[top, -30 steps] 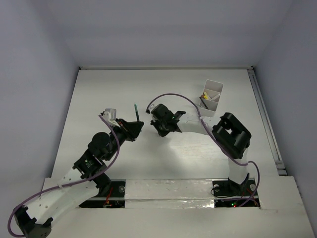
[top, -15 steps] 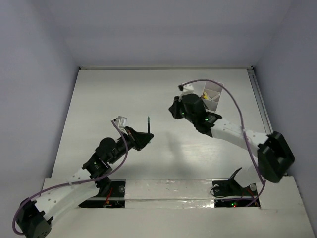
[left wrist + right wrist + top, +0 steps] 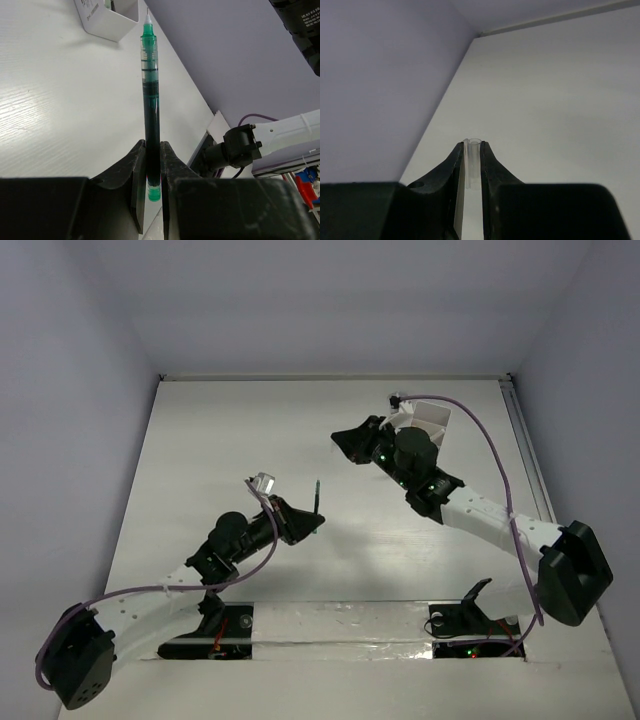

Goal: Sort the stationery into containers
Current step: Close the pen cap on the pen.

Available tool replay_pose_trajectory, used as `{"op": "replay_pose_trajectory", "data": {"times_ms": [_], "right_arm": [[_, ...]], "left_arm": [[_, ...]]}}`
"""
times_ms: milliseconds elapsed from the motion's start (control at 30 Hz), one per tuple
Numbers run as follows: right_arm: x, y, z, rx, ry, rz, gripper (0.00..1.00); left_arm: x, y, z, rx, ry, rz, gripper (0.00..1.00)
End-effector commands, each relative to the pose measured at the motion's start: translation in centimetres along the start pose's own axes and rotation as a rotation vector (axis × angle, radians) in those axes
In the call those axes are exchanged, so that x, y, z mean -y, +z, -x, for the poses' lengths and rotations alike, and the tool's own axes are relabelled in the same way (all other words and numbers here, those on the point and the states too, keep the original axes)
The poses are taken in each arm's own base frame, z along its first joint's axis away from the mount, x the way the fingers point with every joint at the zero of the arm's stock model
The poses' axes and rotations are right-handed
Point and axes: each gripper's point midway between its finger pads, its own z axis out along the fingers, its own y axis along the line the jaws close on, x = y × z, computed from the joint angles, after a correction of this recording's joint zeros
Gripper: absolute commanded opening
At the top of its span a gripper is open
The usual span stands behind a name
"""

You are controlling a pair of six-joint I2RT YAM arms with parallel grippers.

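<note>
Two arms, top view: both reach out over the white surface (image 3: 220, 440), well apart from each other.
Left hand, top view: my left hand (image 3: 300, 523) is near the middle of the surface, clenched on a green pen (image 3: 316, 495) that juts out of it, pointing away from my bases.
Right hand, top view: my right hand (image 3: 350, 440) is farther out and points left; what it grips is too small to tell from here.
Box, top view: the white box (image 3: 436, 417) stands at the far right, partly hidden behind my right arm, and I cannot make out its contents.
Left hand, left wrist view: my left hand (image 3: 152, 150) pinches the green pen (image 3: 150, 100) near its lower end, one of the fingers (image 3: 137, 160) on each side. The pen rises straight out of the grip, with dark ink in the barrel and a white tip on top.
Box, left wrist view: the white box (image 3: 107, 20) sits on the surface (image 3: 50, 100) at the top left, well apart from the pen.
Right hand, right wrist view: my right hand (image 3: 471, 150) is closed on a clear tube (image 3: 471, 167) held upright between the fingers, its open end just above the fingertips.
Surroundings, right wrist view: the surface (image 3: 545, 100) lies beyond, with a purple wall (image 3: 380, 75) to the left.
</note>
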Motion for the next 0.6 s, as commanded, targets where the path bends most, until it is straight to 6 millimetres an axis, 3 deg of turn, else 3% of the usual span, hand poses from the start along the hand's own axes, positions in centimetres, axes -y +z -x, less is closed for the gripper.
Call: {"op": "replay_pose_trajectory", "data": {"times_ms": [0, 400, 567], "right_arm": [[-3.2, 0.1, 0.8, 0.018, 0.093, 0.141, 0.0], [-3.3, 0.0, -2.5, -0.088, 0.123, 0.202, 0.0], [-3.5, 0.0, -2.9, -0.106, 0.116, 0.214, 0.0]], "left_arm": [[2.6, 0.6, 2.6, 0.07, 0.043, -0.091, 0.0], [2.6, 1.6, 3.4, 0.075, 0.055, -0.065, 0.0], [2.5, 1.9, 3.5, 0.07, 0.064, -0.055, 0.0]]}}
